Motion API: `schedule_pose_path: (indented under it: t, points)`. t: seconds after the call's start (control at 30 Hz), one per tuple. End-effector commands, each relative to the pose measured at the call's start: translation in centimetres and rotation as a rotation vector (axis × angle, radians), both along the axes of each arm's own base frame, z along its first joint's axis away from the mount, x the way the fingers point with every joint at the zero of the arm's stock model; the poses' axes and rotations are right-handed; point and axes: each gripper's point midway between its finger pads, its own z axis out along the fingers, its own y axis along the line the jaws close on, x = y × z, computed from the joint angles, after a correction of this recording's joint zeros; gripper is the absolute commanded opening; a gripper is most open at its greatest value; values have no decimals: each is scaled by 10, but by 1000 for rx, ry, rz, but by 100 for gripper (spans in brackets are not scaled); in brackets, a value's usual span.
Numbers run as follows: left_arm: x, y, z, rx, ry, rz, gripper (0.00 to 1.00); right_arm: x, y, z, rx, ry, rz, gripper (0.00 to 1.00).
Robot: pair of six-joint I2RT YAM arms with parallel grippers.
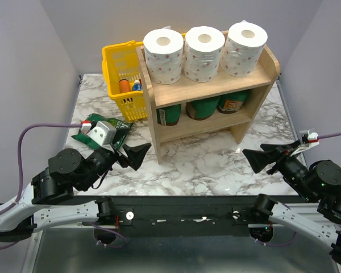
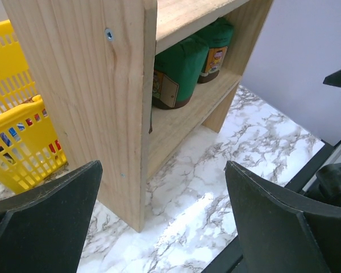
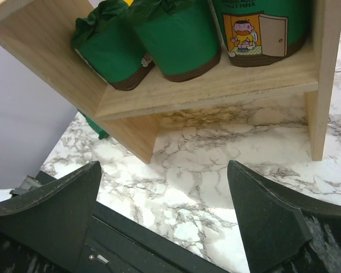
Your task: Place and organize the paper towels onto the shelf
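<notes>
**Desk:** Where are the paper towels on your feed?

**Operator:** I count six, all on the shelf (image 1: 216, 88). Three white rolls (image 1: 204, 45) with small pink dots stand upright in a row on the top board, hollow cores facing up, each touching or almost touching the next. Three green rolls (image 1: 203, 107) with brown ends stand side by side on the lower board. My right wrist camera shows a cartoon label on the rightmost one.

**Desk:** And the shelf itself?

**Operator:** It stands on the marble surface (image 1: 204, 165), towards the far side and turned a little at an angle. A yellow basket (image 1: 128, 105) sits just beside its left wall. I can't tell whether the two touch. A green bag (image 1: 94, 121) lies flat on the surface nearer to me, to the left.

**Desk:** What are the claws doing?

**Operator:** The left claw (image 1: 142, 157) hangs high over the surface, near the front left corner of the shelf. Its fingers are spread wide with nothing between them. Through its camera I look past the shelf's side wall into the lower tier. The right claw (image 1: 251, 161) is on the near right, pointing towards the shelf. It is also spread apart and holds nothing. Both are well clear of the rolls.
</notes>
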Motion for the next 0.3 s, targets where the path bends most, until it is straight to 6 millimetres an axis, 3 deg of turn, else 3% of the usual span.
schedule_pose_path:
  t: [0.0, 0.27]
  points:
    - [2, 6, -2, -23, 14, 27, 99, 1, -5, 16, 37, -32, -19, 100]
    - [2, 4, -5, -31, 14, 24, 99, -1, -4, 18, 37, -43, -6, 100]
